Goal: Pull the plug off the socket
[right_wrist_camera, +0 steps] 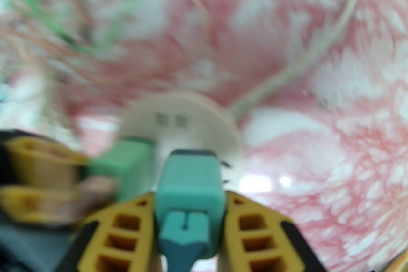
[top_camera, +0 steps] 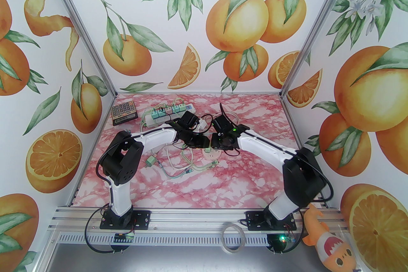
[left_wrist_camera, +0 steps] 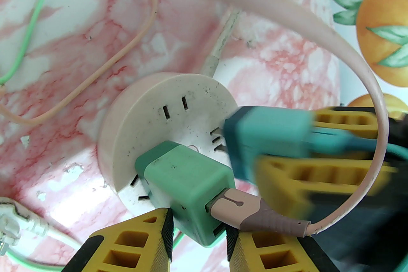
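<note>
My right fingers (right_wrist_camera: 143, 207) are closed tight on the blue-green plug (right_wrist_camera: 191, 181), one on each side of it. My left fingers (left_wrist_camera: 166, 229) are closed on the green plug (left_wrist_camera: 188, 178), which is pushed into the round white socket (left_wrist_camera: 188, 89) just ahead of them. The socket lies flat on the pink tabletop (left_wrist_camera: 79, 41). The blue-green plug is at the rim of the socket, on the side nearest my right fingers, and it leans a little. I think I can see its metal pins peeking out, but I cannot tell if they are all the way out. So I think the job now is to get this plug off with one clean pull. Nothing holds the socket down but my left grip on the green plug. My left fingers should stay very still and press down a bit, so the socket does not come along. My right fingers should pull straight back, the way the pins point. No wiggling to the side, because the pins could bend or jam. The plug looks smooth, so I should squeeze well and go slow, or it may slip out. The brown cable (left_wrist_camera: 248, 210) from the green plug loops round close to my right fingers, so I must not catch it.
</note>
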You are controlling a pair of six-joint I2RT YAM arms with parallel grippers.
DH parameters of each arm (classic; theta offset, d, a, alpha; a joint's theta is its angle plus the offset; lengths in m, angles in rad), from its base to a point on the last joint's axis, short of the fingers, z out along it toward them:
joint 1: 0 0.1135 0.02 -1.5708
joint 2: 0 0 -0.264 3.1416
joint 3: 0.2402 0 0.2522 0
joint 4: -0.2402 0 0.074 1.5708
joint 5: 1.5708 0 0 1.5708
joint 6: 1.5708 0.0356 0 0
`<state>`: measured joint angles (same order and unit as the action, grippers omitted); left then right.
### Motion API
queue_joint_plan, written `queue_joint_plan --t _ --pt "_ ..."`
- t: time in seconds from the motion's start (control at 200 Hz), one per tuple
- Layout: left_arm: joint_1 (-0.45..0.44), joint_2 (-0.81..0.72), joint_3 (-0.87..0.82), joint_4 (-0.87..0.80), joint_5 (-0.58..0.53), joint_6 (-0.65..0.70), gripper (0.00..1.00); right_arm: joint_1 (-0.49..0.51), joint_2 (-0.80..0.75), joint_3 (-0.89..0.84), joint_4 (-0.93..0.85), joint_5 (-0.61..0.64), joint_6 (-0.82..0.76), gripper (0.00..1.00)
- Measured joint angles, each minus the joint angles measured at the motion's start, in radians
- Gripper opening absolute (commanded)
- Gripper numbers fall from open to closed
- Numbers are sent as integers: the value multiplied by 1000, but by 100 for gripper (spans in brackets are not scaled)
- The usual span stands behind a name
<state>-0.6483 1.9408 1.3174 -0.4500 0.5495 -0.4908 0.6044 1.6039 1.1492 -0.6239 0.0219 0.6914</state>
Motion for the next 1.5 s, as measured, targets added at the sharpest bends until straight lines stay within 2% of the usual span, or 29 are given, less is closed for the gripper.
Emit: queue_joint_plan --t 0.305,0.555,0.831,1.136,1.251,1.501 --pt "0 -2 0 -3 -3 -1 33 93 19 93 -99 146 -35 24" --pt "-17 -25 0 -21 -63 -5 36 101 1 99 -110 163 -45 26" --pt "-41 -108 -4 -164 -166 -9 53 93 -29 136 -119 161 -78 26" --pt "-37 -356 -102 -204 -210 -37 71 89 -31 150 -130 161 -88 26" --pt "-10 -444 -120 -213 -210 -39 82 103 -42 150 -138 162 -87 26" --pt "85 -655 -156 -238 -229 -42 88 196 -117 137 -175 183 -53 26"
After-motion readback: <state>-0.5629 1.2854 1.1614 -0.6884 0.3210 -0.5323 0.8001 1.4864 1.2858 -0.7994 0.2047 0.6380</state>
